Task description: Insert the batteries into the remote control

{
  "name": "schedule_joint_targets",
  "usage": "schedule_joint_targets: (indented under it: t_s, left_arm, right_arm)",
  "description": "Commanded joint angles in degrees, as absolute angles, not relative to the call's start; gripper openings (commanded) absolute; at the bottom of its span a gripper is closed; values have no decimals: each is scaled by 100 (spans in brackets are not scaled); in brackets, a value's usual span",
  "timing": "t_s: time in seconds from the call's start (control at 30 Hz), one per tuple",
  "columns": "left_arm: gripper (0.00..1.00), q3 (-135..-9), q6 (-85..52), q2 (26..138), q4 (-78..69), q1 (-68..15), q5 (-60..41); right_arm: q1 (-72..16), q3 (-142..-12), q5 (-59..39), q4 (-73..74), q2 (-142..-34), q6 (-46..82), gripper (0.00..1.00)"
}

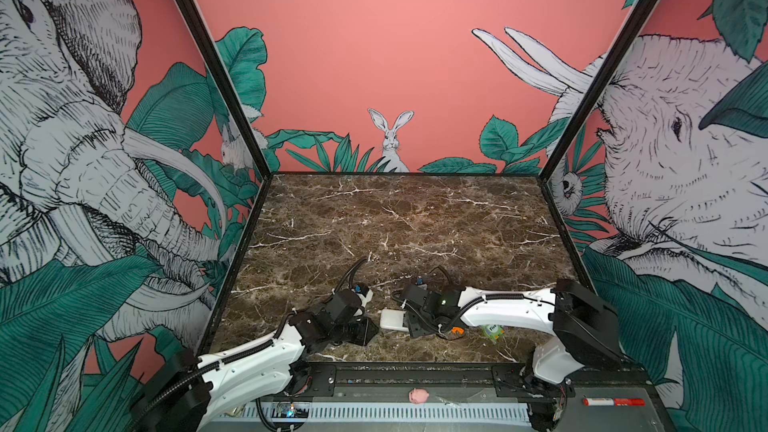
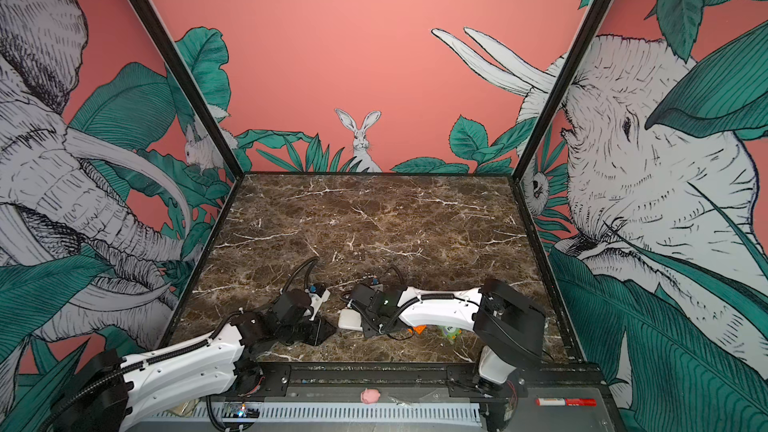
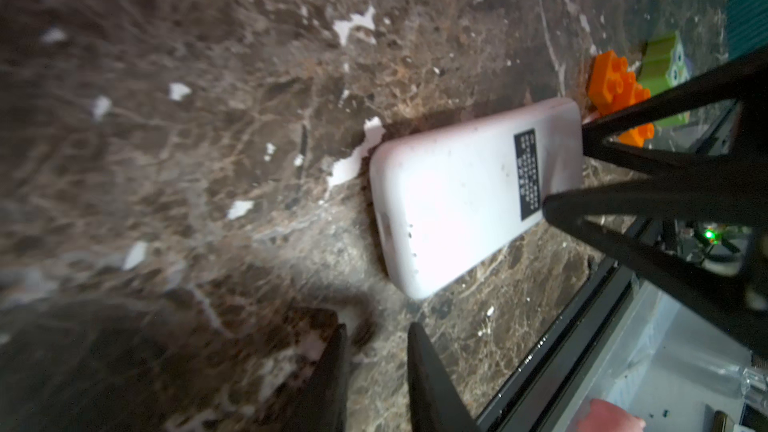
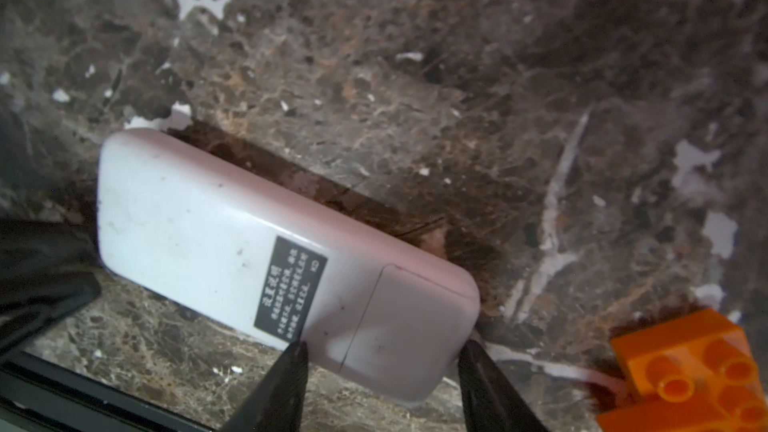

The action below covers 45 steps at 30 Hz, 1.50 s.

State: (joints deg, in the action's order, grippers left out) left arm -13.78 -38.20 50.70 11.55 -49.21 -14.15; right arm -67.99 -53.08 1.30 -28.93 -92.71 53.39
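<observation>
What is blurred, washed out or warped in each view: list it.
Left wrist view: the marble table is blurred away from the remote control, whose white back is washed out. Right wrist view: the label's small print is fuzzy, the far marble soft. In both top views: the frame posts lean outward under the wide lens.

Wide open counter (image 1: 395,222) across the middle and the far side, plenty of room to pass there. The crowding is all along the near edge. The remote control (image 1: 392,320) lies flat between the two arms, with the left gripper (image 3: 378,326) close to one end. The right gripper (image 4: 382,347) is over the other end, jaws either side. The orange brick (image 4: 685,371) sits near that end and the green owl toy (image 1: 493,332) beyond it, under the right arm, clogging that side.
</observation>
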Motion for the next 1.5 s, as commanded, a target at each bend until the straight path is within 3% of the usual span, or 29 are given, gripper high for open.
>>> schedule_joint_targets:
  t_s: [0.0, 0.17, 0.3, 0.43, 0.53, 0.63, 1.03, 1.47]
  left_arm:
    - [33, -1735, -3438, 4869, 1950, -4726, -1433]
    - [44, -2107, -3276, 4696, 2485, -4599, -1422]
    - [60, -2320, -3305, 4850, 2504, -4520, -1461]
    - [75, -2507, -3387, 4983, 2451, -4438, -1450]
    - [82, -2576, -3567, 4972, 2303, -4351, -1504]
    - [88, -2599, -3742, 4925, 2194, -4219, -1630]
    - [99, -2474, -3850, 4892, 2073, -3356, -2140]
    - [99, -2316, -3942, 4675, 2022, -3089, -2127]
  right_arm:
    - [-6864, -5512, 290, -2855, -9274, 4626, 65]
    - [-6864, -5619, 473, -2831, -8904, 3928, 74]
    - [-6864, -5427, 455, -2640, -8528, 3286, 80]
    - [-6863, -5168, 151, -2384, -8159, 2440, 86]
    - [-6864, -5124, -107, -2373, -8017, 1738, 96]
    - [-6862, -5091, -353, -2334, -7976, 1023, 99]
    - [-6812, -5591, -344, -2685, -9031, -125, 100]
    - [-6383, -5546, -497, -2769, -9398, -648, 99]
